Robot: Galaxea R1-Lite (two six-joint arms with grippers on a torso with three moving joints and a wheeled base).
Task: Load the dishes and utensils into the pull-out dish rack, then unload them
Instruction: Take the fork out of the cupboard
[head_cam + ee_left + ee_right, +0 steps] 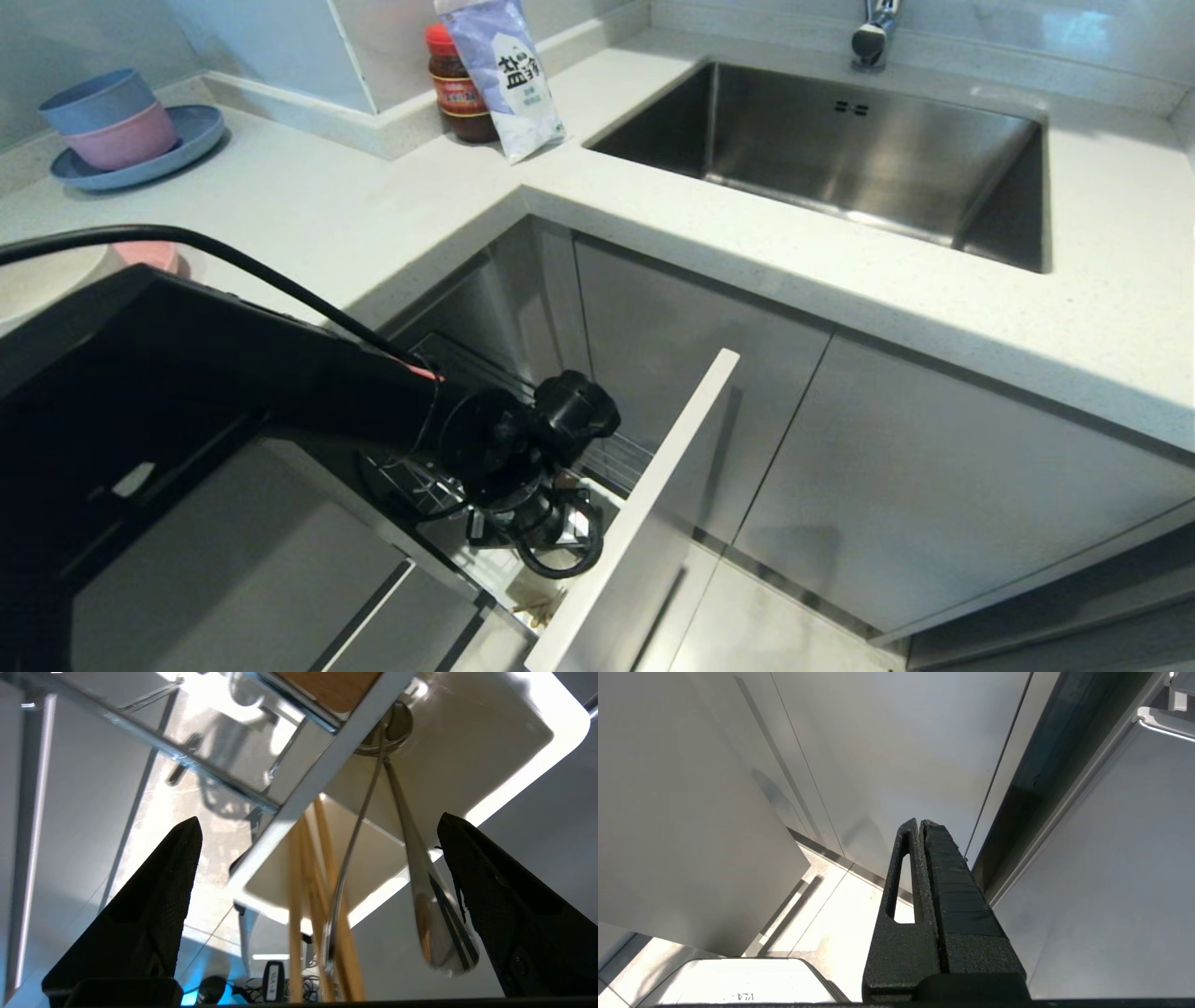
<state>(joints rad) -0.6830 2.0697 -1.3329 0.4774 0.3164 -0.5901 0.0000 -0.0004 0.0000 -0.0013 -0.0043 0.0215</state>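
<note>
On the far left of the table [308, 215], stacked blue and pink bowls [110, 119] sat on a blue plate [191, 140]; nearer me, an off-white bowl [37, 280] and a bit of the pink plate [149, 254] showed behind my left arm. My left pincer [317, 826] hung down into the pulled-out dish rack [644, 523], its fingers [154, 905] spread wide, gripping nothing. Between them, inside the white cutlery cup [523, 751], stood the wooden chopsticks [322, 914] and the silver fork [420, 872], plus one more slim metal handle I couldn't identify. The wood strip [336, 686] was just beside the cup. Right of the rack were grey cabinet doors [896, 485], above them the sink [840, 159]. My right pincer [920, 826] hung closed and empty by the cabinet fronts.
</note>
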